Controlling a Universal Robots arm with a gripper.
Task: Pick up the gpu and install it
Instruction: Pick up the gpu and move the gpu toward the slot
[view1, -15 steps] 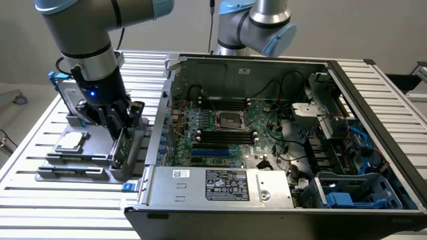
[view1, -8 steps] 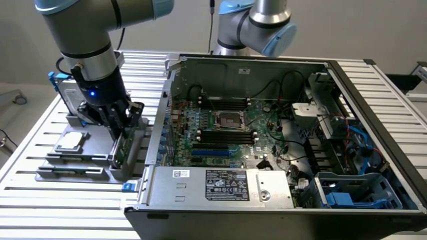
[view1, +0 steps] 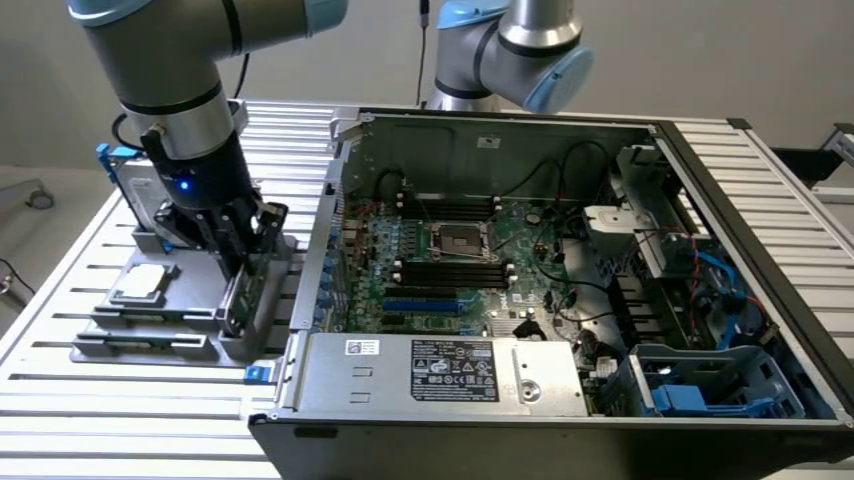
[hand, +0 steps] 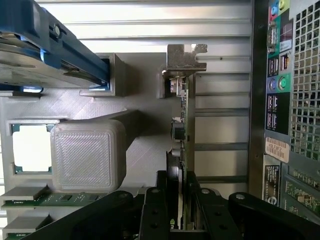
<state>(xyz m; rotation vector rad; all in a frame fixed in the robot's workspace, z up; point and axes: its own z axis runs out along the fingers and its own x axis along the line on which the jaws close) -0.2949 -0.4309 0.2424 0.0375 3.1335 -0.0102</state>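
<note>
Grip was the whole matter: the pincer (hand: 177, 184) stood closed on the upper edge of the gpu (hand: 181, 131), one finger against each face. The card stood on edge in the grey holder (view1: 160, 322) on the counter (view1: 54, 255), just beside the open computer case (view1: 507, 118), on the exterior view's left. By my judgement the hold needed to be square and centred, with the card kept upright, since a tilt could jam the metal bracket (hand: 183, 58) in the holder.
</note>
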